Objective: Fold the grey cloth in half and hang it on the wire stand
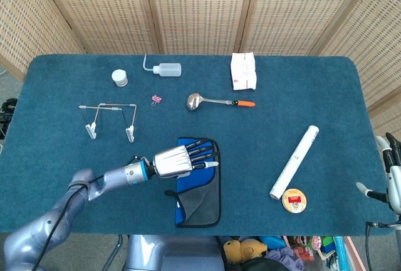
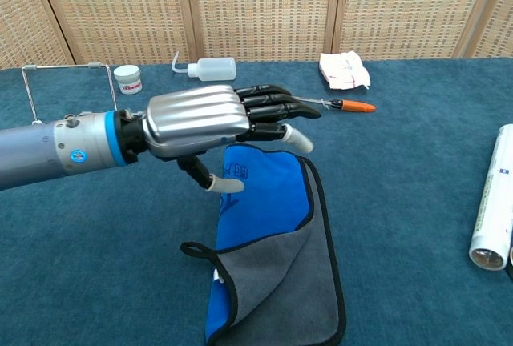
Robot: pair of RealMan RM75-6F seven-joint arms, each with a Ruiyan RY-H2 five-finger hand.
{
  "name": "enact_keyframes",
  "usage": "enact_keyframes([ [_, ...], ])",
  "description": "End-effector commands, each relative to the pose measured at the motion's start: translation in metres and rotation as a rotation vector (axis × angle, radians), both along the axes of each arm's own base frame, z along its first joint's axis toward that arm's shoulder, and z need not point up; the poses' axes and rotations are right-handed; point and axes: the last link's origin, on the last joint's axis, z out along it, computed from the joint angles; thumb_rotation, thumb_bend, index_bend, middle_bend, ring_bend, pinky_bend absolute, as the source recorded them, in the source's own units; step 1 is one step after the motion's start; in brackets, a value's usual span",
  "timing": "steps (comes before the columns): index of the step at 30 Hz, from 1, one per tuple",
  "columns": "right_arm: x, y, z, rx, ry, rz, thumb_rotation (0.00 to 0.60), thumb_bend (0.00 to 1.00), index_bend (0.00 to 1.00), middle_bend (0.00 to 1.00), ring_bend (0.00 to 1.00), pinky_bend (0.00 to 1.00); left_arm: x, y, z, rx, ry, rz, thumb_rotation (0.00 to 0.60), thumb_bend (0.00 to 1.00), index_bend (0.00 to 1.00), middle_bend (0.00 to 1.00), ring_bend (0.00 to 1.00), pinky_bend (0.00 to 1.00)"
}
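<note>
Grey cloth (image 2: 276, 270): lay flat on the desk (image 1: 313, 95) near its front edge, partly turned over so a grey flap covered the near portion and a blue face showed on the far portion. Black bound edging; a small loop at the near left edge. Judged light, limp and thin, likely to sag and slip from a loose hold; a pinch on the bound edge or a corner looked the surest place to take it, the binding being the stiffest part.

Wire stand (image 1: 111, 120): stood upright to the left of the cloth, well apart from it. Thin bare metal rod bent into a frame, with pale feet. Judged light and easy to tip if the cloth dragged against it.

Left robot hand (image 2: 216, 118): hung above the far, blue part of the cloth, fingers (image 2: 268, 102) extended and spread, thumb hanging downward, nothing held; whether it touched the fabric could not be told. Silvery ribbed back, dark fingers with pale tips.

Right robot hand (image 1: 388, 170): only partly visible at the right edge of the head view, off the desk; its state could not be told.

Desk surface: blue-green, with a felt-like nap, probably giving some friction against the cloth.
</note>
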Motion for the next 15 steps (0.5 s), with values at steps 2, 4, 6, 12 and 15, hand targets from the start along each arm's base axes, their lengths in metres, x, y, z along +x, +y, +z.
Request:
enact_keyframes([
  [2,0.001,0.001,0.000,-0.001,0.002,0.003,0.600,0.00,0.00,0.00,0.00,0.00,-0.032,-0.014,0.020,-0.076,0.067,0.058,0.600,0.30,0.30,0.00,0.00,0.00],
  [4,0.002,0.001,-0.001,-0.001,0.006,0.005,0.600,0.00,0.00,0.00,0.00,0.00,-0.042,-0.025,0.024,-0.116,0.096,0.096,0.600,0.30,0.31,0.00,0.00,0.00],
  [6,0.003,0.002,-0.001,0.000,0.011,0.008,0.600,0.00,0.00,0.00,0.00,0.00,-0.045,-0.033,0.027,-0.128,0.120,0.102,0.600,0.30,0.31,0.00,0.00,0.00],
  [12,0.004,0.004,-0.002,0.001,0.013,0.010,0.600,0.00,0.00,0.00,0.00,0.00,-0.045,-0.042,0.029,-0.116,0.167,0.100,0.600,0.30,0.31,0.00,0.00,0.00],
  [15,0.004,0.004,-0.001,-0.004,0.011,0.008,0.600,0.00,0.00,0.00,0.00,0.00,-0.047,-0.046,0.026,-0.120,0.186,0.100,0.600,0.30,0.32,0.00,0.00,0.00],
])
